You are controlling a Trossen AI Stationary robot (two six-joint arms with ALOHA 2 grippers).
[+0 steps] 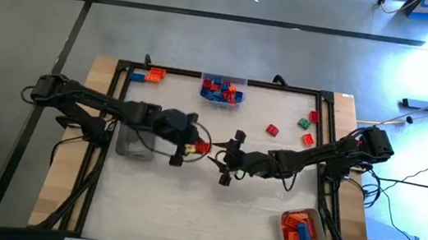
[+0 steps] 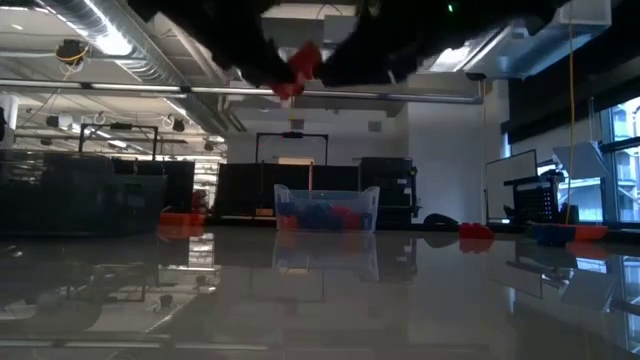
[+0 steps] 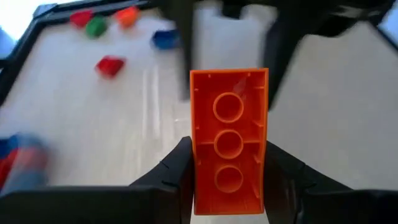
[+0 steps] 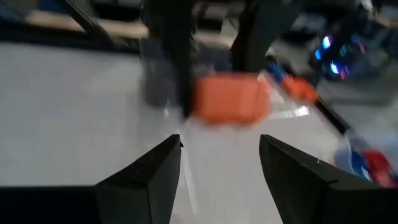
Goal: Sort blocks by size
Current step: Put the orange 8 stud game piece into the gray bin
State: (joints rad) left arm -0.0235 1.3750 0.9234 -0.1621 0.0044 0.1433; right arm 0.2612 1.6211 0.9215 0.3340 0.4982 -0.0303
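**Orange brick pinched above the middle of the table**

The orange brick sits between the left gripper's fingers, its hollow underside with three round tubes facing the wrist camera; the jaws press on its two long sides. It hangs in the air near the table's centre, clear of the surface. The right gripper is just beside it, pointing at the brick, jaws spread with nothing between them.

A clear tray at the middle of the far edge holds mostly blue bricks with some red. Another tray in the near right corner holds mostly orange bricks. A few orange and blue bricks lie at the far left corner. Toward the right edge lie loose pieces: a red brick, a green one, and another red one and an orange one close by.
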